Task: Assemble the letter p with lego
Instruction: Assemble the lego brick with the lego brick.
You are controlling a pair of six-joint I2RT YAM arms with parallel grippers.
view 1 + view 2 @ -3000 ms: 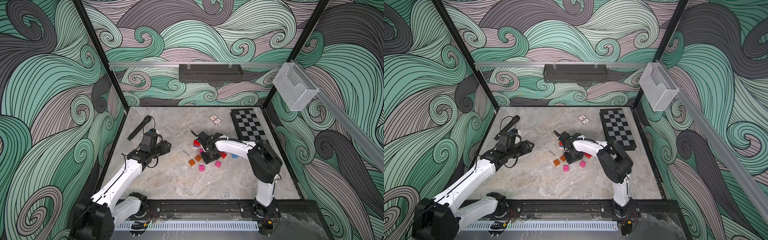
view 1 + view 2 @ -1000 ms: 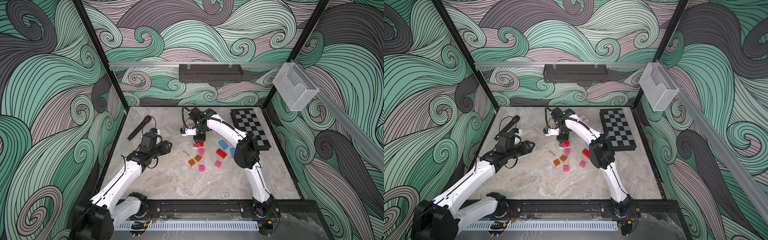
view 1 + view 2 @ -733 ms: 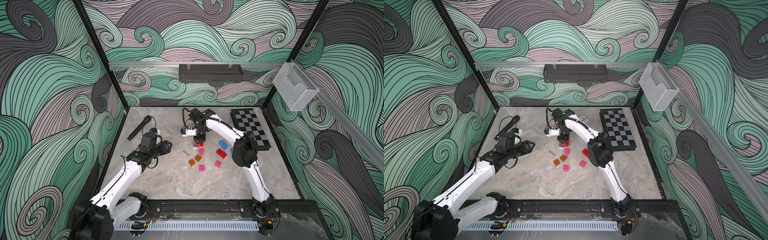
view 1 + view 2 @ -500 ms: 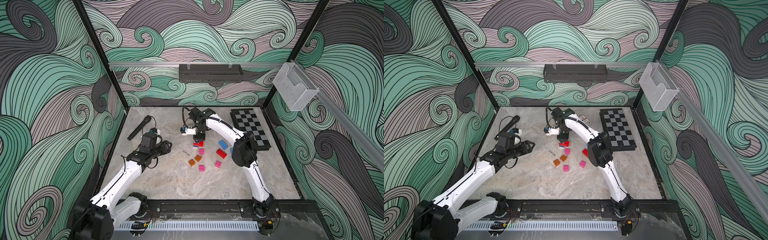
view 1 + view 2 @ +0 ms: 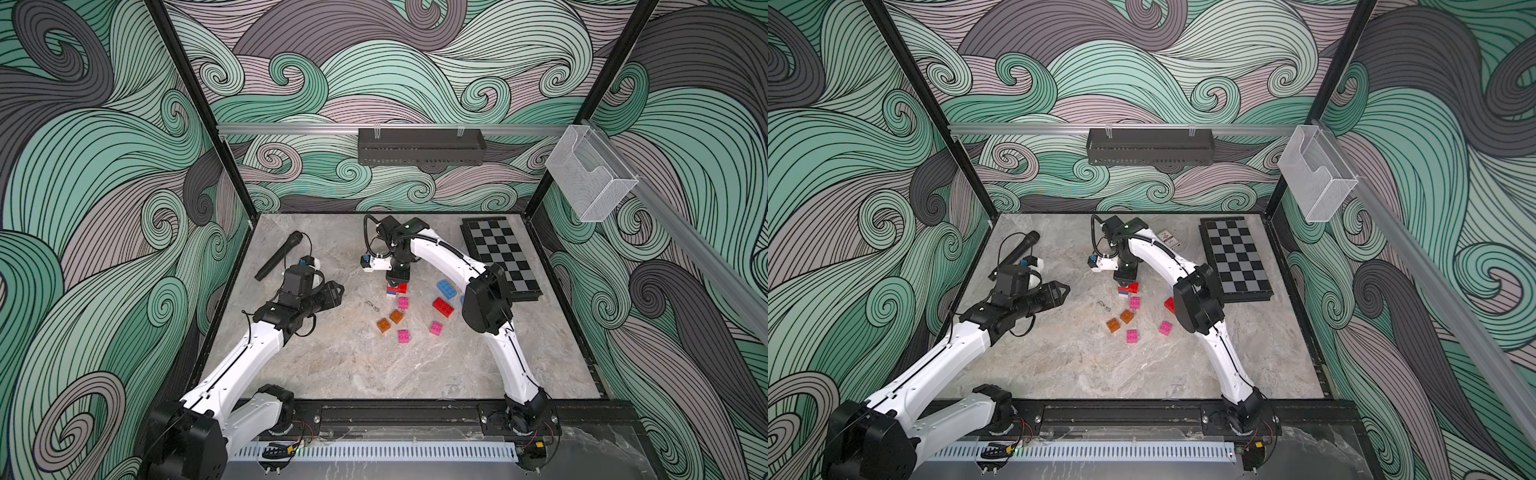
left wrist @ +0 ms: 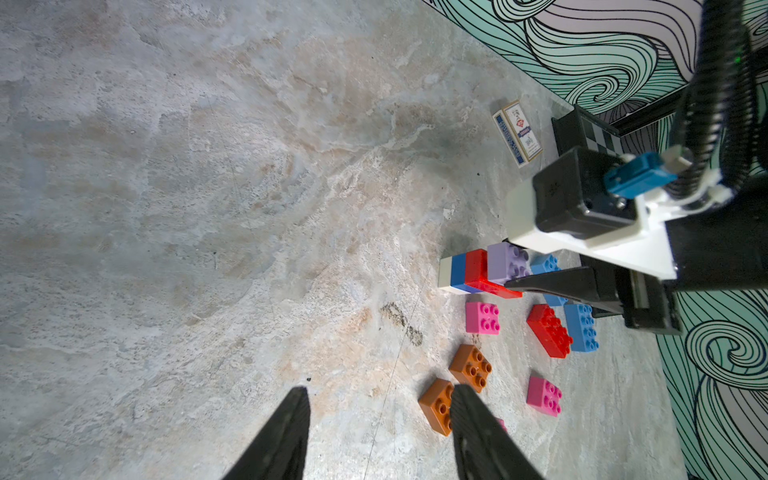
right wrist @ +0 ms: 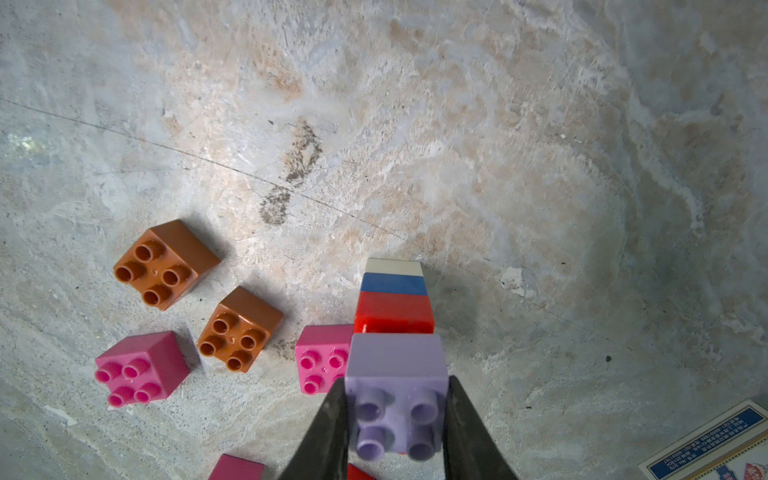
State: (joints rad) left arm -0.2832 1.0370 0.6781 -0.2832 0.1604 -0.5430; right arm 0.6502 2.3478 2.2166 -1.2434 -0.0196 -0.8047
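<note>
The right gripper [image 7: 397, 415] was closed on the lilac brick [image 7: 395, 357], one jaw flat against each of two opposite side walls, studs left free. That brick capped a stack [image 6: 478, 270] of white, blue and red layers. The white base appeared to sit on the table [image 5: 332, 365]. In both top views the stack [image 5: 397, 288] stood near the middle of the frame, under the right wrist. The red layer looked longer than the others and overhung one side.

The left gripper [image 6: 380, 399] hung over the table left of centre in a top view, jaws apart and holding nothing.

Loose bricks lay just below and right of the stack in a top view: two orange [image 5: 390, 321], three pink [image 5: 403, 336], a red oblong [image 5: 443, 306] and a blue oblong [image 5: 446, 288].

These bricks looked light, rigid and smooth-sided, so a grip probably depended on a square squeeze across flat walls; a hold on corners or studs would likely slip. Seating the studs likely needed a firm, straight downward press. The narrow stack, with its overhang, seemed prone to tipping if pushed sideways, so it was probably best steadied low down while any brick was pressed on.
</note>
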